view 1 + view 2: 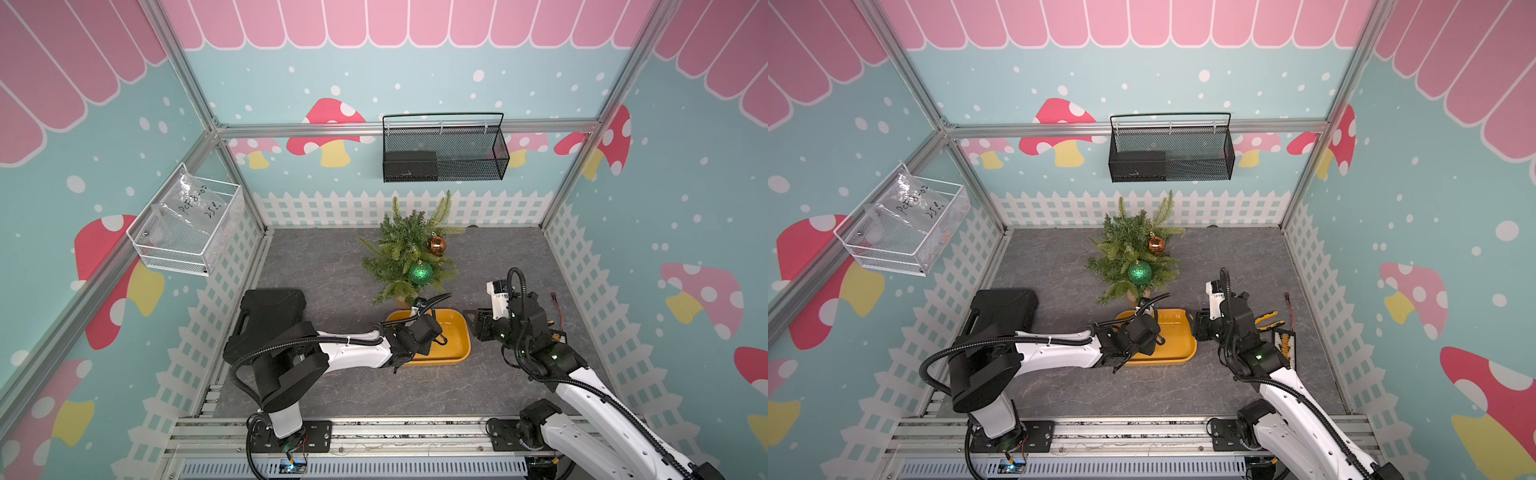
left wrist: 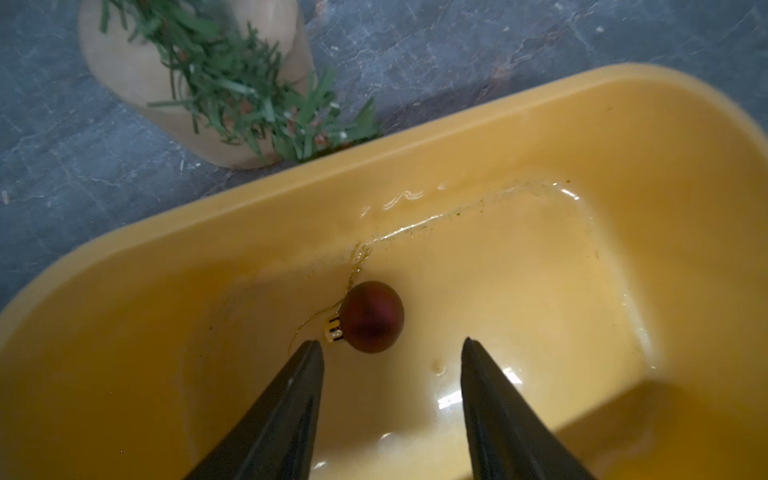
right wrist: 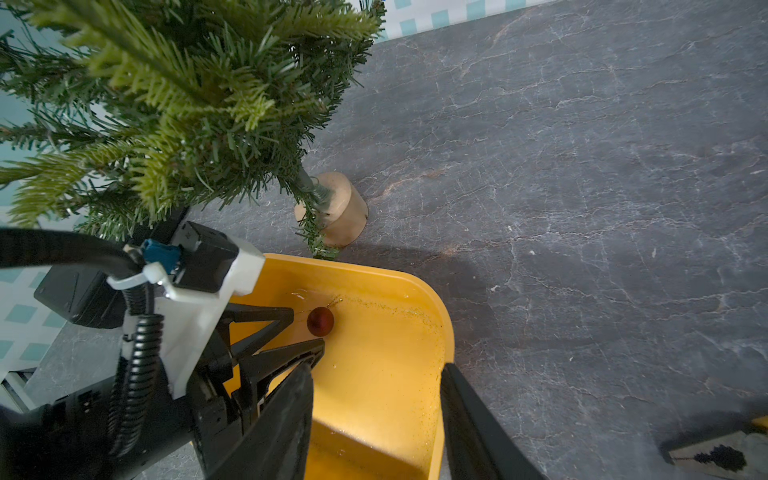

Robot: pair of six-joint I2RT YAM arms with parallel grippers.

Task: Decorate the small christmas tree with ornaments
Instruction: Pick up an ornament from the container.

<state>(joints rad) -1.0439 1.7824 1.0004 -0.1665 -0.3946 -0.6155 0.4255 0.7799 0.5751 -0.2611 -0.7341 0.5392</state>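
Pickup of last ornament: red ball in yellow tray, left gripper jaws half-open, empty, just short of it; right gripper open, empty; next, presumably, advance and close.

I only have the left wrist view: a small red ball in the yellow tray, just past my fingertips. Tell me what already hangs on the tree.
Observer: Two ornaments hang on the small christmas tree: a glittery green ball on the near side and a copper ball beyond it, to the right.
Operator: Report the right gripper.
Observer: The right gripper is open and empty, at the right end of the yellow tray, pointing toward the red ball.
Operator: Name anything beside the left arm.
Observer: A black case lies on the table, left of the tray.
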